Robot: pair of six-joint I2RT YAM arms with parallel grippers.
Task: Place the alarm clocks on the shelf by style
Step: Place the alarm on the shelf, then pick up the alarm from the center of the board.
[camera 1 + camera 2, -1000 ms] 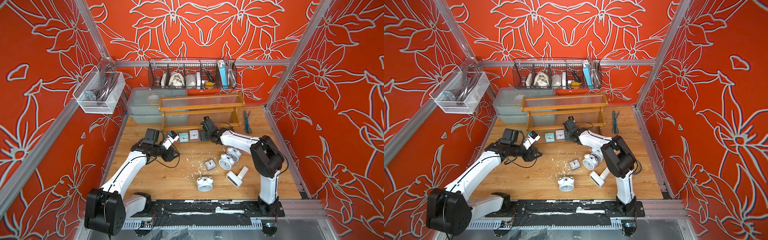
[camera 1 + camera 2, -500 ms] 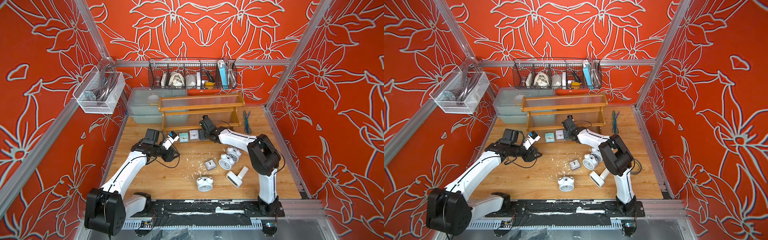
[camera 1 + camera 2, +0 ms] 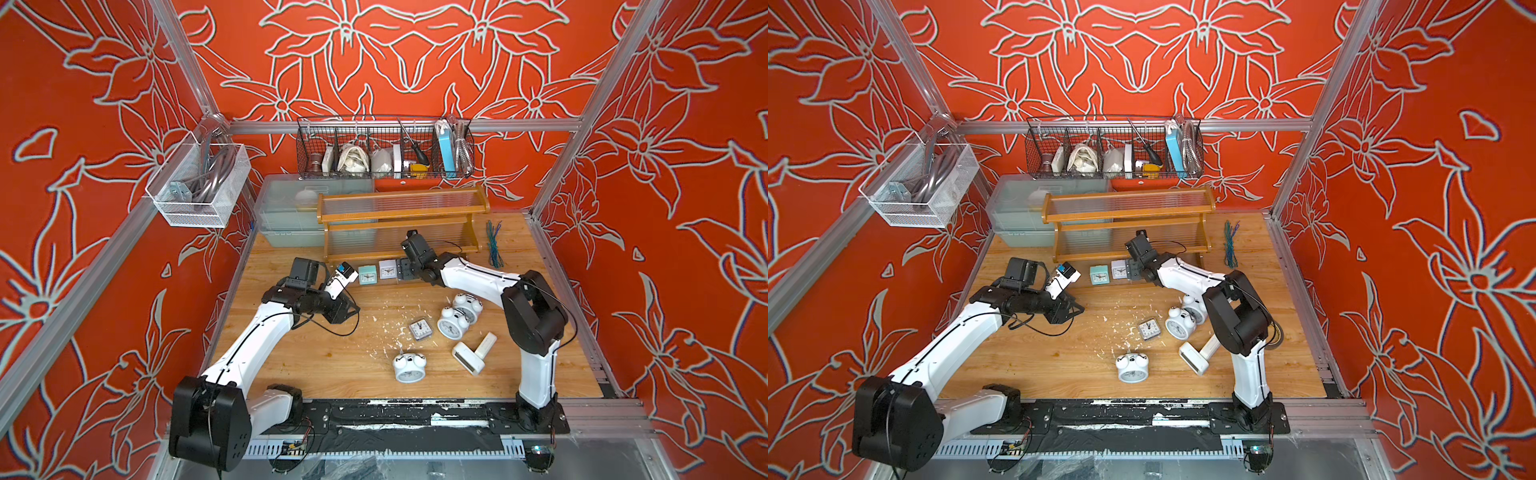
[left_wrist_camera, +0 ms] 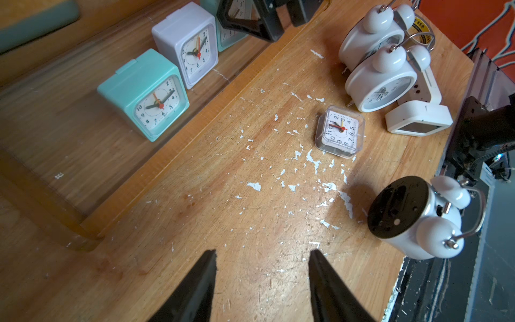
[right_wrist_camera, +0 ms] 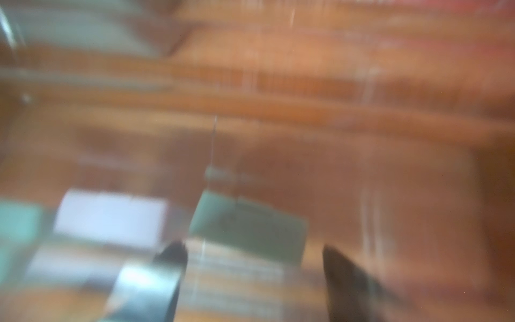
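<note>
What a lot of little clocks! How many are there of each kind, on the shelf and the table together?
Round twin-bell clocks: 3
Small square clocks: 4
White rectangular digital clocks: 2
Total: 9

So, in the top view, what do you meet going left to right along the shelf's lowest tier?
On that tier: teal clock → white square clock → right pincer, open.

My left arm (image 3: 257,332) is bent inward, left fingers (image 4: 195,281) apart and empty. My right arm (image 3: 473,274) reaches forward, right fingers (image 5: 150,284) spread apart.
</note>
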